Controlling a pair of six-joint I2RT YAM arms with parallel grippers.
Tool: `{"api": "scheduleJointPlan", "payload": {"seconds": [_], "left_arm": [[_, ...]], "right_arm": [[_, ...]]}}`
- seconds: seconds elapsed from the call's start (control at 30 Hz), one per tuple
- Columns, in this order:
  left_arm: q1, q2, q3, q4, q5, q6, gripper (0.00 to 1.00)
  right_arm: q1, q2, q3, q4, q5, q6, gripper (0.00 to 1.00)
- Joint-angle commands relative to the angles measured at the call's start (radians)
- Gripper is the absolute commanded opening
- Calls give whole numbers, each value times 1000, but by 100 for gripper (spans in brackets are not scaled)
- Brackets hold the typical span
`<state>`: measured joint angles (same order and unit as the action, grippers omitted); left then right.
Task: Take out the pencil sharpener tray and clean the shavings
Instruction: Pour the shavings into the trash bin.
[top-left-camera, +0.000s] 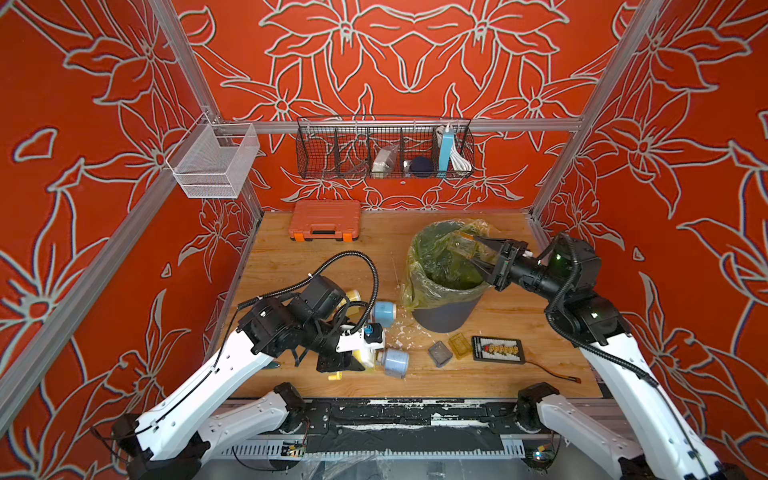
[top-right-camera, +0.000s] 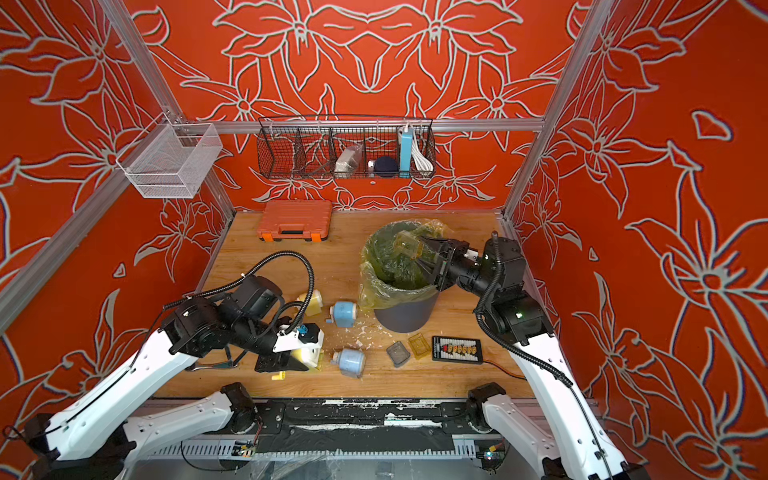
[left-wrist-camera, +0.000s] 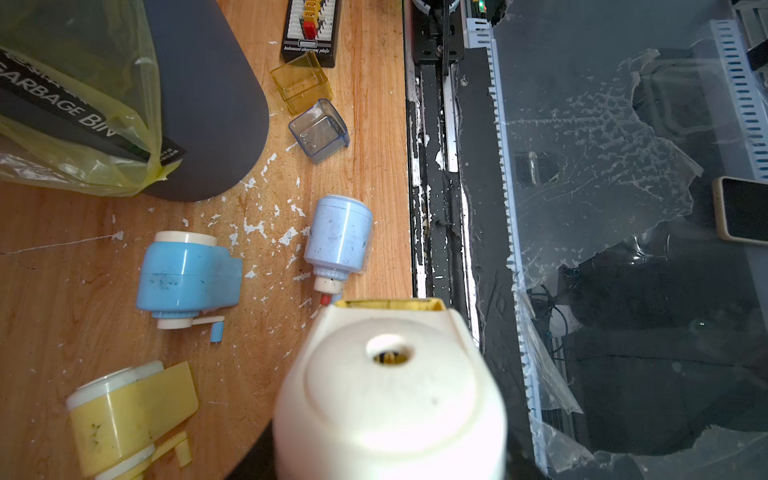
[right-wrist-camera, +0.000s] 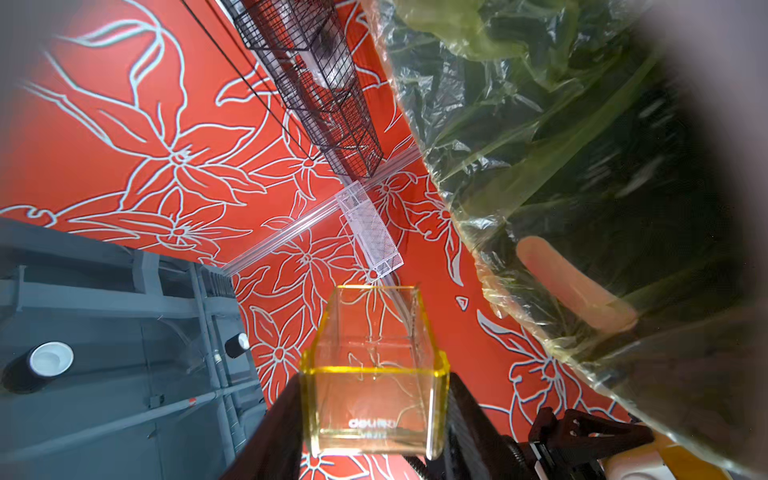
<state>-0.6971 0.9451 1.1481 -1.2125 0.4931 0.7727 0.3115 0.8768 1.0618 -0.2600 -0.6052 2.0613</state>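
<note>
Lower left of top view: left hand (top-left-camera: 351, 362) clenched on cream sharpener (left-wrist-camera: 386, 395), high over surface (top-left-camera: 316, 266).
Mid-frame: shavings (left-wrist-camera: 253, 226) scattered on surface beside bin (top-left-camera: 444, 318).
Farther, right of centre: right hand (top-left-camera: 482, 255) grasping yellow tray (right-wrist-camera: 374, 374) above bin mouth.
Risk: thin, slick tray walls, so tray could slip into bin if tipped; loose liner (top-left-camera: 419, 286) may snag fingers.
</note>
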Motion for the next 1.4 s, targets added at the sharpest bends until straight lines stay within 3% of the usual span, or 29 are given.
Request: {"api": "scheduleJointPlan", "payload": {"seconds": [0.0, 0.07, 0.1, 0.17, 0.2, 0.27, 0.3, 0.4, 0.43, 0.5, 0.63, 0.8, 0.87, 0.93, 1.0, 1.07, 1.17, 1.3, 1.37], "left_arm": [[5, -1, 15, -9, 25, 2, 0], [5, -6, 0, 6, 24, 4, 0], [5, -2, -1, 4, 24, 3, 0], [4, 0, 6, -15, 24, 1, 0], [5, -5, -6, -10, 22, 3, 0], [5, -5, -28, 10, 13, 10, 0], [5, 5, -26, -2, 12, 12, 0], [6, 12, -41, -19, -7, 18, 0], [6, 12, -56, -10, -14, 21, 0], [9, 14, -73, -5, -25, 22, 0], [35, 6, -113, 13, -14, 21, 0], [137, 14, -142, 8, 30, 80, 0], [193, 22, -156, 3, 47, 118, 0], [253, 37, -173, -1, 55, 161, 0], [268, 77, -204, 23, 18, 184, 0], [271, 87, -235, 72, 1, 182, 0], [273, 118, -270, 132, 0, 168, 0], [273, 155, -299, 195, -29, 155, 0], [272, 173, -308, 218, -43, 151, 0]], "right_arm": [[-24, 9, 62, 32, -34, 153, 0], [-33, 29, -10, 151, -109, 238, 0], [-17, 30, 5, 193, -87, 230, 0], [-22, 40, 112, 59, -61, 80, 0], [-47, 54, 84, 84, -101, 43, 0], [-59, 69, -52, 290, -194, 156, 0], [-46, 62, -79, 395, -156, 166, 0], [-106, 73, -33, 234, -201, -60, 0], [-120, 90, -59, 243, -263, -55, 0], [-122, 112, -110, 433, -302, 7, 0], [-147, 124, -22, 289, -355, -189, 0], [-192, 136, -25, 346, -445, -297, 0], [-215, 123, 9, 249, -461, -456, 0], [-220, 105, 107, -19, -410, -802, 0], [-207, 66, 197, -317, -260, -1224, 0], [-189, -7, 162, -425, -96, -1496, 0], [-141, -114, 29, -432, 26, -1650, 0], [-105, -280, -115, -347, 39, -1655, 0], [-87, -326, -128, -394, 54, -1694, 0]]}}
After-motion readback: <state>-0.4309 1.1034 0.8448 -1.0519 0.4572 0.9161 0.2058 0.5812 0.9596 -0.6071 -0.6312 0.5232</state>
